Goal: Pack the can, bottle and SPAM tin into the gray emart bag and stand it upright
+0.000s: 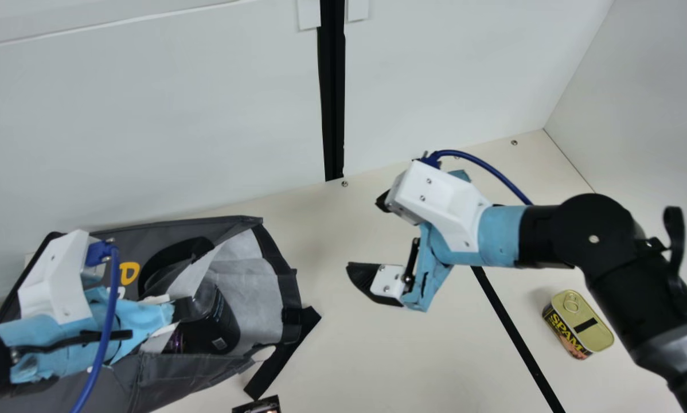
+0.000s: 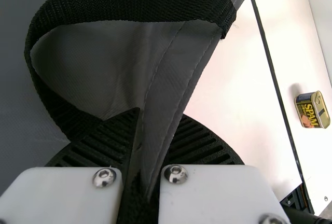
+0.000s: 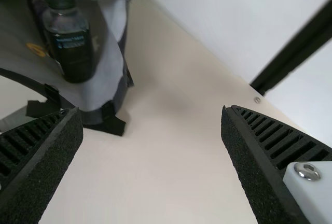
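- My left end effector [image 1: 190,307]: closed on gray emart bag [image 1: 174,367], pinching a fold of its fabric; left wrist view has that fold squeezed between the fingers.
- Black handle [image 2: 129,1] loops out beside the pinch, same view.
- My right end effector [image 1: 363,234]: wide, fingers well apart, over the worktop [image 1: 332,344] between bag and SPAM tin [image 1: 576,324].
- Bag: on its side on the worktop, mouth facing my right arm, pale lining showing.
- Bottle [image 3: 75,53]: inside the bag, near the mouth, dark with a clear upper part and dark cap.
- Dark item [image 3: 38,14] just beside the bottle in the bag, and a dark printed piece [image 1: 260,406] cut off at main view's bottom edge; either could be the can, can't tell which.
- SPAM tin: out of the bag, on the worktop, pull-ring lid up, near my right arm.
- Black line [image 1: 518,341] on the worktop runs between the tin and the bag.
- White wall [image 1: 148,115] behind, black vertical strip [image 1: 333,86] on it.
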You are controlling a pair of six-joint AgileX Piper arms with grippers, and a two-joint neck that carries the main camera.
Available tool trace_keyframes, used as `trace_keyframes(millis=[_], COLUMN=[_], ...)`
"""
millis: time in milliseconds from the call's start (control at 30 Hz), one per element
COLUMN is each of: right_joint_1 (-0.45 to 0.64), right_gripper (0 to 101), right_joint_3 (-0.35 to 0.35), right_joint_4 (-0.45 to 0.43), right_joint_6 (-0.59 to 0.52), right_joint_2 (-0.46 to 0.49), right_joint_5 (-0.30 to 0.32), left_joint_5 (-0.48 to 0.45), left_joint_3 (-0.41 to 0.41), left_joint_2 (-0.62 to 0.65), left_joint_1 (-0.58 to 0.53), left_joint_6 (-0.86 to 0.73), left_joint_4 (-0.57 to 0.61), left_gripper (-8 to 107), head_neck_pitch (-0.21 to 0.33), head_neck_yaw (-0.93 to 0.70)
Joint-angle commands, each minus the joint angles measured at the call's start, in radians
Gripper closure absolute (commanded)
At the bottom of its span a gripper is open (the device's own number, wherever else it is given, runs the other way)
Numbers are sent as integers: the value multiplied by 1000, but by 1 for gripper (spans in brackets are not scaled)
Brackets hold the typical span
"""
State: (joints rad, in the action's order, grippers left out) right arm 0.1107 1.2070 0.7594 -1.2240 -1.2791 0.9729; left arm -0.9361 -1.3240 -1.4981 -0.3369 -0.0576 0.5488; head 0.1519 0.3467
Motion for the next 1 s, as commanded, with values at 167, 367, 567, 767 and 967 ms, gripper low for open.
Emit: trace_keyframes(millis=[167,367,567,767,967], right_joint_1=[88,156,206,237,256], right_gripper=[6,6,6,6,6], right_joint_3=[-18,-31,-47,-66,-78], right_joint_4=[-40,-89,-177,-283,-396], right_joint_6=[43,90,159,249,357], right_joint_2=[66,120,176,229,278], right_joint_5=[15,17,3,-18,-29], left_joint_5=[0,0,0,0,0], left_joint_3=[0,0,0,0,0], left_joint_2=[0,0,0,0,0], left_joint_1=[0,0,0,0,0], left_joint_6=[0,0,0,0,0], left_joint_4=[0,0,0,0,0], left_gripper=[107,107,107,107,107], head_neck_pitch=[23,23,23,23,23], head_neck_yaw=[2,2,2,2,2])
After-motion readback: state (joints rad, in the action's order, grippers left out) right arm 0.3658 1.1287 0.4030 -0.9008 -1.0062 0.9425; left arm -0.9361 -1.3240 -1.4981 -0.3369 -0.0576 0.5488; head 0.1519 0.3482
